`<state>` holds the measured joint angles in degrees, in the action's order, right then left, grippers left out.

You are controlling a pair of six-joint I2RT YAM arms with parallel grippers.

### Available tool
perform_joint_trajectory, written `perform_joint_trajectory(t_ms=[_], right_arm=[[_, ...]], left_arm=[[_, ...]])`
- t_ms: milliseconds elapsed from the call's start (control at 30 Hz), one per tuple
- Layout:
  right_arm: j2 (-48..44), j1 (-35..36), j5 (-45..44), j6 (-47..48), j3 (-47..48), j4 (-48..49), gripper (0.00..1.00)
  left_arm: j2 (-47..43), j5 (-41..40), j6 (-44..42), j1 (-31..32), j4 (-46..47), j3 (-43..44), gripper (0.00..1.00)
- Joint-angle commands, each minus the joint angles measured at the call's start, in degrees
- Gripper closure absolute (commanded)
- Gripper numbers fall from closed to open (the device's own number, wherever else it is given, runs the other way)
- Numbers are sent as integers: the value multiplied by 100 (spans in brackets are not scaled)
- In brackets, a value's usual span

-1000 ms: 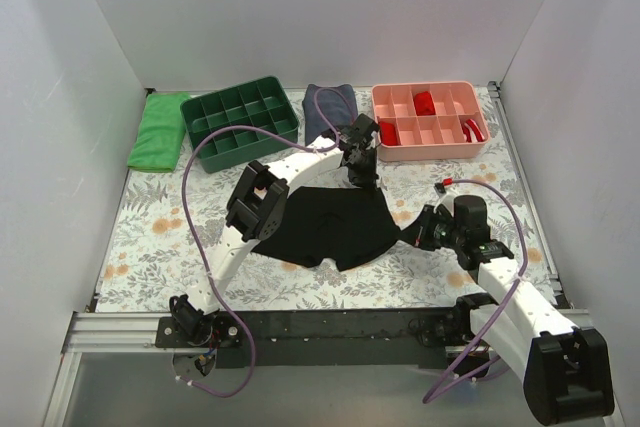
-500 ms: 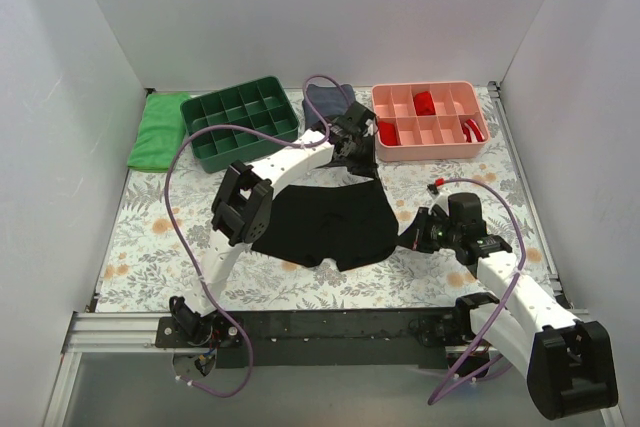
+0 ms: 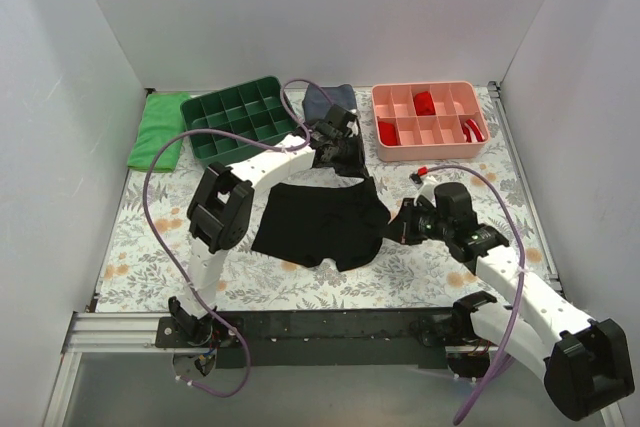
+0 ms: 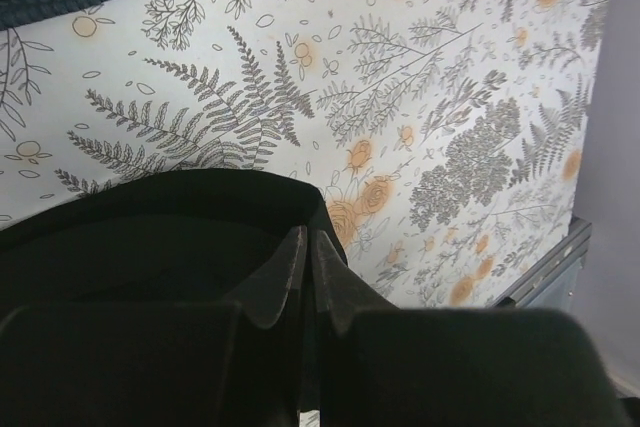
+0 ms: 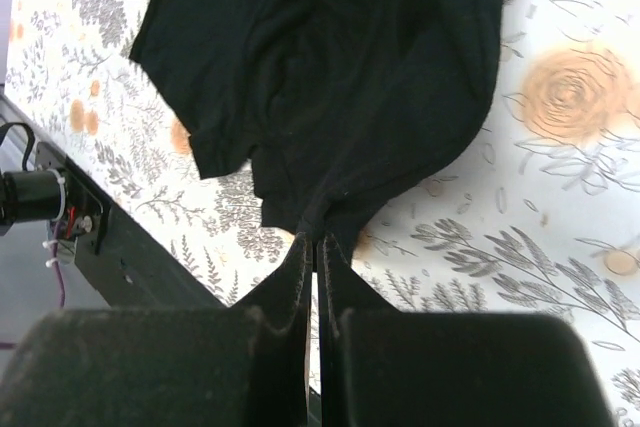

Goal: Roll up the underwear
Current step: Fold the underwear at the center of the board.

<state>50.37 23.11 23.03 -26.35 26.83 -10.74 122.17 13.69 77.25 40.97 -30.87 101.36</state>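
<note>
Lying on the floral mat (image 3: 150, 232), the underwear (image 3: 320, 222) is clamped at its far edge by the left gripper (image 3: 349, 168) and at its right corner by the right gripper (image 3: 397, 228); both grippers and cloth have shifted leftward since earlier.

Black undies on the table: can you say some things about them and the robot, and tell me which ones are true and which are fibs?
1. The underwear is black. True.
2. The left fingers and the right fingers are both shut on the underwear. True.
3. The underwear sits inside the green tray. False: it lies on the flowery mat, nearer the arms than the green tray.
4. The underwear is rolled up tight. False: it lies spread out.
5. Red rolls fill the green tray. False: the red rolls are in the pink tray.
6. A green cloth lies beside the green tray. True.
</note>
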Motion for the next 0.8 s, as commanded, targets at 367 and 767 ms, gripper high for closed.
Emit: perform_joint_trajectory(t_ms=[367,767], right_arm=[[1009,1669,-861,-169,1043,-148,99],[2204,2750,-1423,-564,2071,98,99]], left_arm=[[-1546,247,343,-722,1391,-1846,100],[-1951,520,211,-1214,1646,-2480,100]])
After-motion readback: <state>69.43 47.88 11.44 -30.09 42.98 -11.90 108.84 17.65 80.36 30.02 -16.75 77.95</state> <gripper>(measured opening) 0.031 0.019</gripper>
